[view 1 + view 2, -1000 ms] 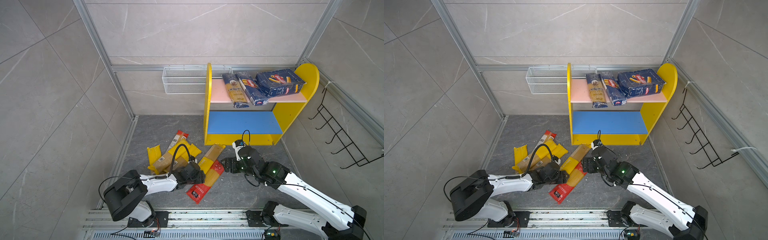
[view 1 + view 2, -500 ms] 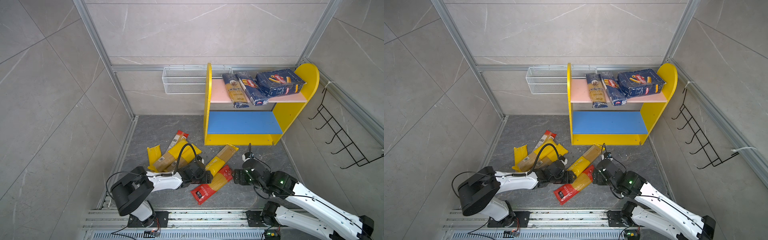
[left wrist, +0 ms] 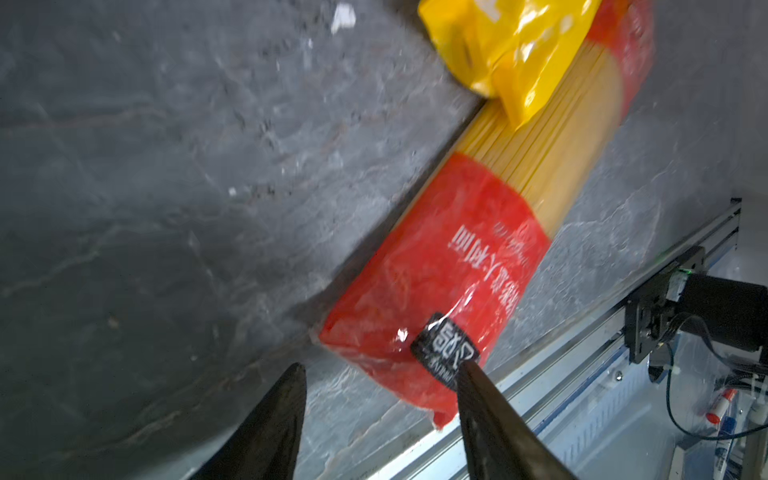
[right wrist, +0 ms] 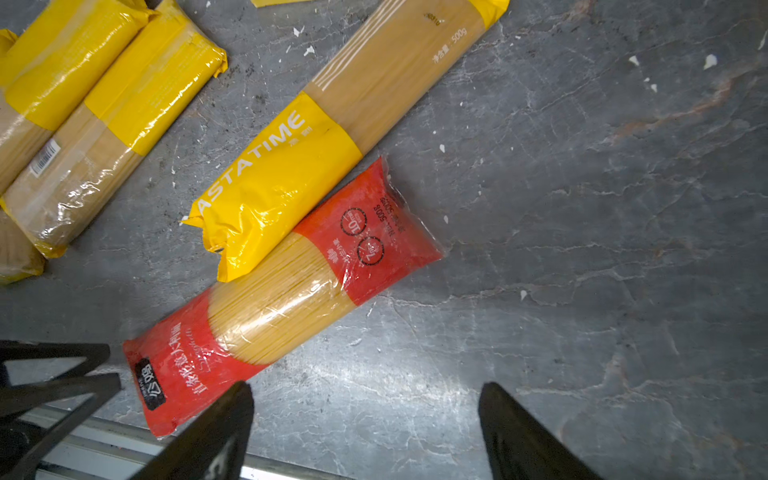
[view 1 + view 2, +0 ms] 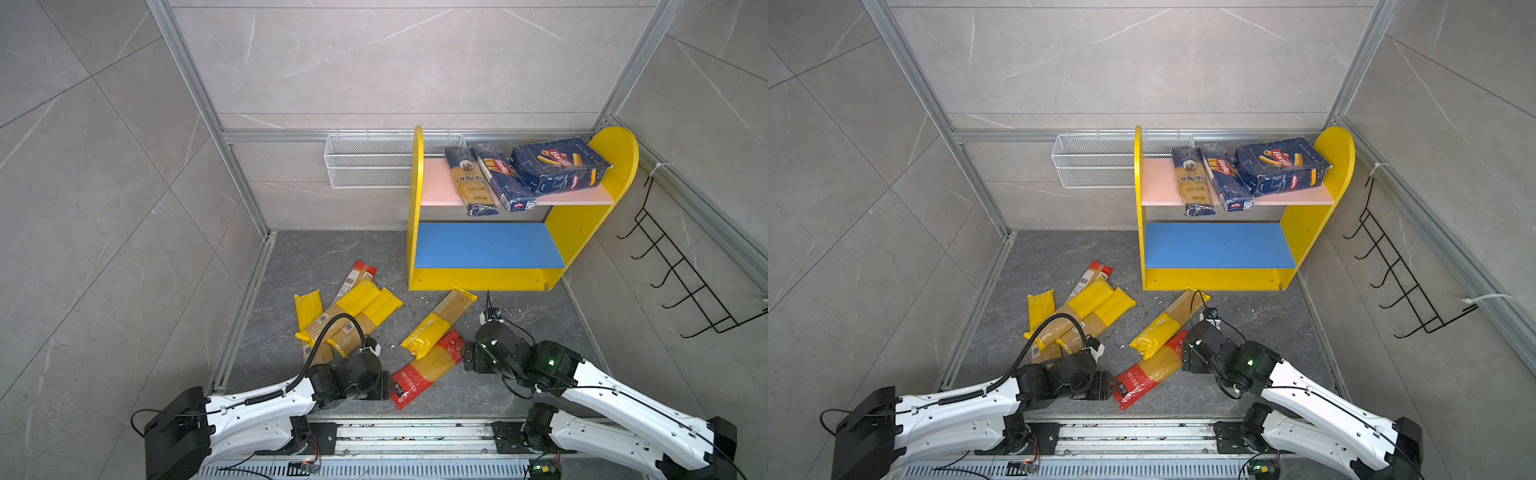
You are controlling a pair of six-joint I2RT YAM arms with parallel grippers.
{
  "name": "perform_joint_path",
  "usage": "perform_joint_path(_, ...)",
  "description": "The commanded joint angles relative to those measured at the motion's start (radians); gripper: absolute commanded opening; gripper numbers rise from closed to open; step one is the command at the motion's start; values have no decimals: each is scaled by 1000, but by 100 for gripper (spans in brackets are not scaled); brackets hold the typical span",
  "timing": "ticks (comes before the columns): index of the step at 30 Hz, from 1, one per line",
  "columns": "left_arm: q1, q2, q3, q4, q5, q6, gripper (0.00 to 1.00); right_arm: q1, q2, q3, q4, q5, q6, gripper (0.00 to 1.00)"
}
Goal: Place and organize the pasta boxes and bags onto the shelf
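Observation:
A red-ended clear spaghetti bag lies slanted on the floor, with the yellow PASTATIME bag overlapping its far side. My left gripper is open at the red bag's near end; one finger crosses its black label and bare floor shows between the jaws. Beside the red bag's other end, my right gripper is wide open over bare floor. On the pink upper board of the shelf lie the ankara bag, the narrow box and the wide box.
A pile of yellow bags with another red-ended bag lies left of centre. The blue lower board is bare. A white wire basket hangs on the back wall, a black hook rack on the right wall. A metal rail edges the front.
My left gripper has drawn back to the red bag's near end and its jaws have narrowed. My right arm has pulled back toward the front. Both bags have shifted slightly right.

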Motion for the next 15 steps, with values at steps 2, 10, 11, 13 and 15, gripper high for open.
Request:
perform_joint_path(2, -60, 51, -7, 18, -27, -44, 53, 6, 2, 42, -3, 28, 6, 87)
perform_joint_path(10, -96, 223, 74, 151, -6, 4, 46, 6, -39, 39, -42, 45, 24, 87)
perform_joint_path(11, -96, 255, 96, 172, 5, 17, 46, 6, -46, 40, -50, 50, 27, 87)
perform_joint_path(13, -96, 318, 137, 211, 26, 40, 46, 7, -59, 40, -71, 60, 34, 87)
perform_joint_path(15, -95, 391, 197, 233, 50, 71, 45, 5, -74, 39, -94, 68, 41, 87)
